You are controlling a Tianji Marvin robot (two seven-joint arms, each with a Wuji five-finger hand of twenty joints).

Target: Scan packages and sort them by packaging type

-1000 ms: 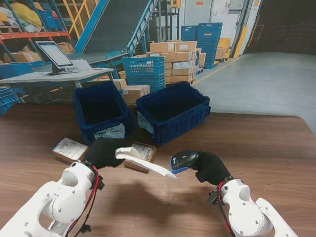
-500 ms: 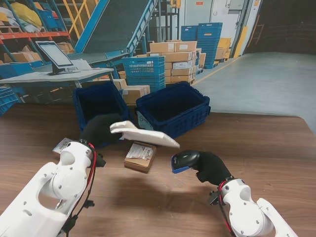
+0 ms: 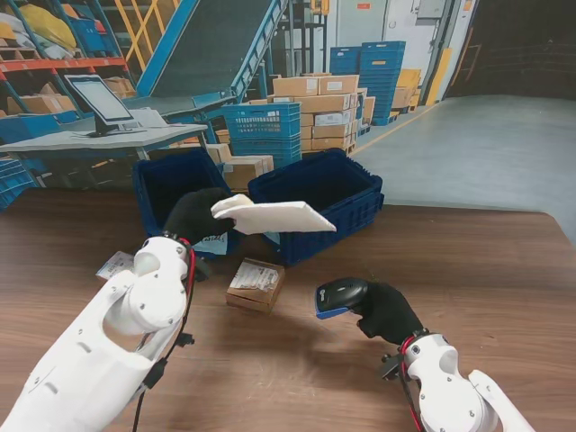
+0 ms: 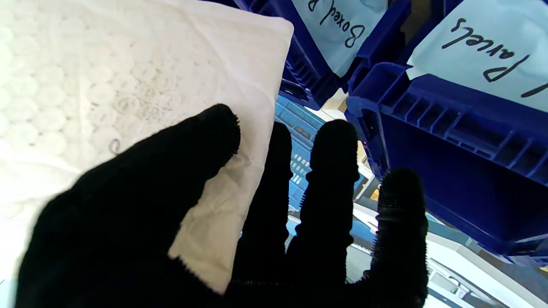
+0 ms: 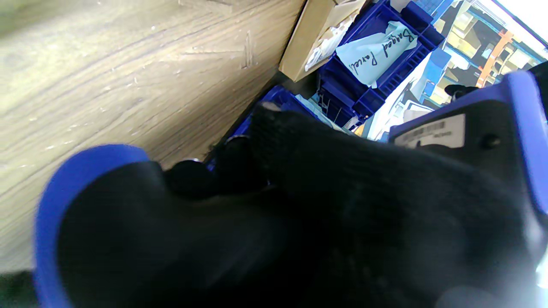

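My left hand [image 3: 196,216] in its black glove is shut on a white padded mailer [image 3: 273,217], held flat in the air at the near edges of two blue bins. The left bin [image 3: 171,184] carries a "Bagged Parcels" label; the right bin [image 3: 315,193] reads "Boxed" in the left wrist view. There the thumb [image 4: 188,145] presses on the mailer [image 4: 128,94]. My right hand [image 3: 385,310] is shut on a black and blue barcode scanner [image 3: 337,295], low over the table, pointing left. A cardboard box [image 3: 256,283] lies between the hands.
A second flat labelled parcel [image 3: 115,265] lies on the wooden table [image 3: 486,270] partly behind my left arm. Beyond the table stand stacked cartons, blue crates, a conveyor and a desk with a monitor.
My left hand has lifted the mailer away from the scanner and carried it farther from me, up to the bins' near edges. The right hand with the scanner has barely moved.
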